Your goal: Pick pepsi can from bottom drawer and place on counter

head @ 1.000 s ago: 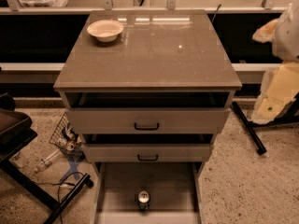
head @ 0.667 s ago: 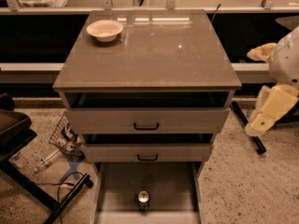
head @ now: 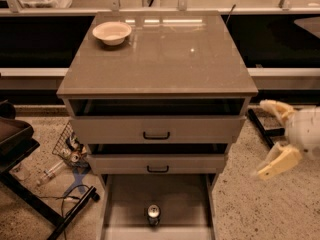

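The pepsi can point(head: 153, 214) stands upright near the front middle of the open bottom drawer point(head: 180, 199), its silver top showing. The counter point(head: 165, 54) is the glossy grey-brown cabinet top above the three drawers. My gripper point(head: 263, 140) is at the right edge of the view, beside the cabinet at about counter height. Its two cream fingers point(head: 276, 162) are spread apart and hold nothing. It is well to the right of the can and above it.
A white bowl point(head: 112, 32) sits on the counter's back left corner. The two upper drawers point(head: 156, 130) with black handles stand slightly out. A wire basket and clutter point(head: 70, 151) lie on the floor at the left, with a black stand point(head: 20, 149) beside them.
My gripper has moved down along the right side of the cabinet, from above the counter to about counter height. The can and drawers have not moved.
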`<state>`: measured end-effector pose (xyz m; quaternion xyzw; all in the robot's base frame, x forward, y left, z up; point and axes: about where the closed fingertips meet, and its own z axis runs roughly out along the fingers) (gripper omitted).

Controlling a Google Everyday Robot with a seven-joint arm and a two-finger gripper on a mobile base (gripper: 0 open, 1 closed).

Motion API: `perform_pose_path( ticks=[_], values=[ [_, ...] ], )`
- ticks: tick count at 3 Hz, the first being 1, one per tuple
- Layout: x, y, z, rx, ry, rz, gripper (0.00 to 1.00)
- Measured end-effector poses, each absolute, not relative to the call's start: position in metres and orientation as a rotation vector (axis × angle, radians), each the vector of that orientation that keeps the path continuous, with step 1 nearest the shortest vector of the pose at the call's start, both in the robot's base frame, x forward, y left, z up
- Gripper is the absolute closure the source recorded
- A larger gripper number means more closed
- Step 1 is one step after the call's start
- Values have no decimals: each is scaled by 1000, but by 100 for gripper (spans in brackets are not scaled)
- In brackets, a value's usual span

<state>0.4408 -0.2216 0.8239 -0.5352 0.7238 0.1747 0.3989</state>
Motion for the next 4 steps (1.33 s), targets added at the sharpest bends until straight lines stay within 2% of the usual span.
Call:
perform_pose_path(
  ticks=[2, 4],
  values=[
    [427, -233, 750, -1303, 1629, 569, 0],
    [430, -224, 718, -1274, 1615, 572, 0]
  ],
)
